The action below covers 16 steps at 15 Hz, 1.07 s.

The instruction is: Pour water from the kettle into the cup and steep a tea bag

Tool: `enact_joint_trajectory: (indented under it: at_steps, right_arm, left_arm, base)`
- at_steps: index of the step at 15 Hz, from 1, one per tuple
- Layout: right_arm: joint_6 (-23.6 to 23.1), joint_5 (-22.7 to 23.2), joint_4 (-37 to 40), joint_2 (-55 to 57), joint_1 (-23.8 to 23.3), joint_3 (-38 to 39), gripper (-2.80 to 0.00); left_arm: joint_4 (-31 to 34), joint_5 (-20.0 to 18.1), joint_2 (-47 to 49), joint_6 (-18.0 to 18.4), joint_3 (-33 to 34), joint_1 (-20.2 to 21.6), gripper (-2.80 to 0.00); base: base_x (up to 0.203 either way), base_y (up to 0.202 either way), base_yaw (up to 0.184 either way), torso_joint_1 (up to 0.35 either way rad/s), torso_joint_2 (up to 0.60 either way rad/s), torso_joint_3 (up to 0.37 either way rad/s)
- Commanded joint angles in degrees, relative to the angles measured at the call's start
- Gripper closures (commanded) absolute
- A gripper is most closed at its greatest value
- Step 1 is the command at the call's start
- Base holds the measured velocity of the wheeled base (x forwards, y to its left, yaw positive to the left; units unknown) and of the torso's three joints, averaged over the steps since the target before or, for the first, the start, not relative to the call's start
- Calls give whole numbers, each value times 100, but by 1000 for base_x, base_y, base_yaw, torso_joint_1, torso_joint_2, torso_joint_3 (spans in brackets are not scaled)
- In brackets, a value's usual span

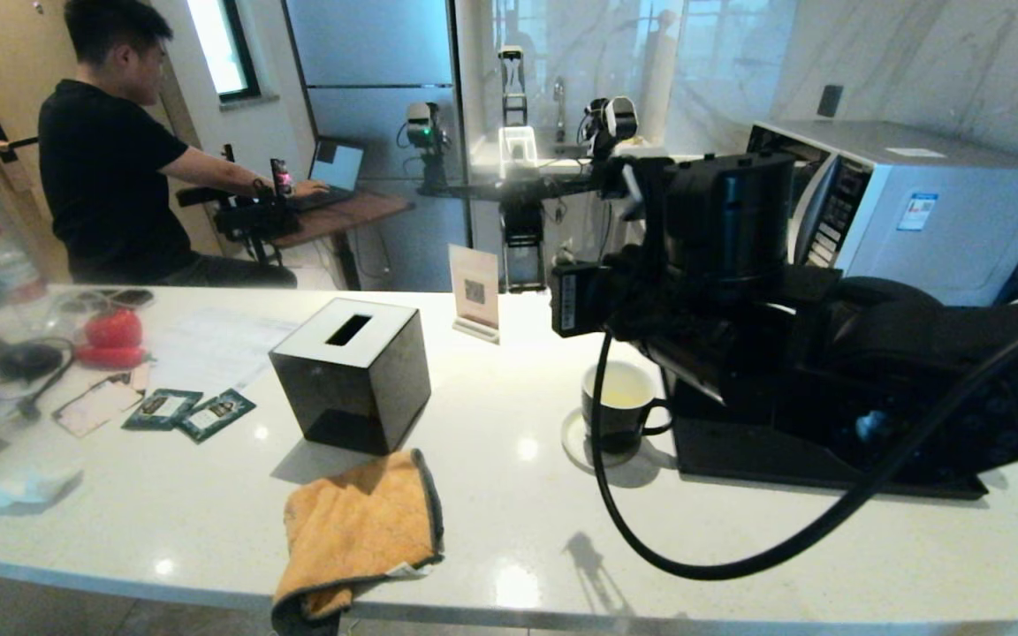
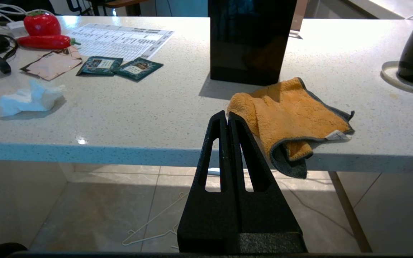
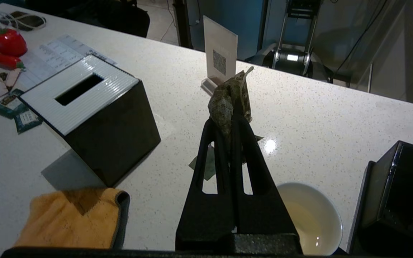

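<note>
The right gripper (image 3: pixel 232 120), raised above the small black white-lined cup (image 3: pixel 308 218), pinches the small grey-green tea bag (image 3: pixel 229 100) high between its jaws; released off-centre, the bag could miss the pale water. The left gripper (image 2: pixel 227 118) is held pressed together, empty, in the air off the counter's near edge. No lettering is legible on the dark green packets (image 2: pixel 118 67) or the card stand's QR code (image 3: pixel 219 61).

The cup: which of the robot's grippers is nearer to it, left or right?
Right. The right gripper, shut on the tea bag, is raised close by the cup. The left gripper is off the counter's near edge, well away from it.
</note>
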Motion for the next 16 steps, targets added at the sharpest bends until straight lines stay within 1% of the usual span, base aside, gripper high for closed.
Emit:
enact_joint_trajectory:
  at_steps: [1,3,6,8,10,13,16]
  right_arm:
    - [0,-9,-46,0,3,-4,0]
    - [-3,-9,-46,-8,3,5,0]
    - [-16,-9,-52,-17,3,5,0]
    - [-12,-18,-46,-35,3,5,0]
    - [-21,-18,-46,-79,3,5,0]
    - [-21,-18,-48,-89,3,-4,0]
    - [-12,-18,-47,-131,3,-4,0]
  left_arm:
    - [10,-7,9,56,-35,0,0]
    - [115,-101,15,72,-241,0,0]
    - [575,-366,107,64,-705,0,0]
    - [641,-421,386,63,-934,0,0]
    - [639,-485,822,45,-1194,-16,0]
    - [622,-683,1666,-22,-1705,-90,0]
    - [550,-960,2631,-225,-2334,-185,0]
  base:
    - [0,0,0,0,0,0]
    - [0,0,0,0,0,0]
    - [0,0,0,0,0,0]
    - [0,0,0,0,0,0]
    - [0,0,0,0,0,0]
    - [0,0,0,0,0,0]
    - [0,0,0,0,0,0]
